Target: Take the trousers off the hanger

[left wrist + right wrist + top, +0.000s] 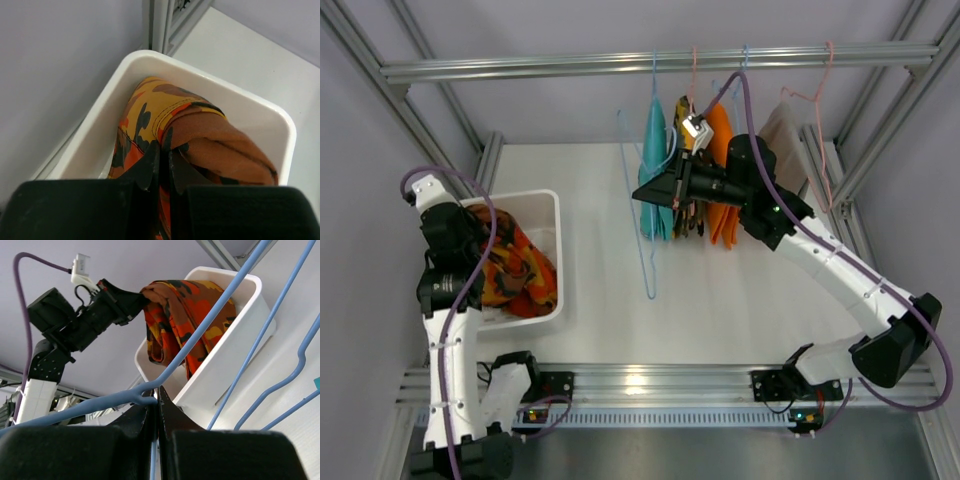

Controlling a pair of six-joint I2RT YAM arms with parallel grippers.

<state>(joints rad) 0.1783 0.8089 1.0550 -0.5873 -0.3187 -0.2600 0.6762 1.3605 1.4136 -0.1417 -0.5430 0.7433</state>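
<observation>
At the left of the overhead view, the left hand [162,150] is clamped on the patterned trousers [200,135], which drape into the white bin [250,107]. The right hand [157,392] is closed on a blue hanger [210,325] wire. The teal trousers [653,150] hang from the rail [570,66] at upper centre.

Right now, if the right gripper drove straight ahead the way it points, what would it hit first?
Beyond the blue hanger that the right gripper clamps, probably the left gripper or the patterned trousers it holds; depth is unclear.
</observation>
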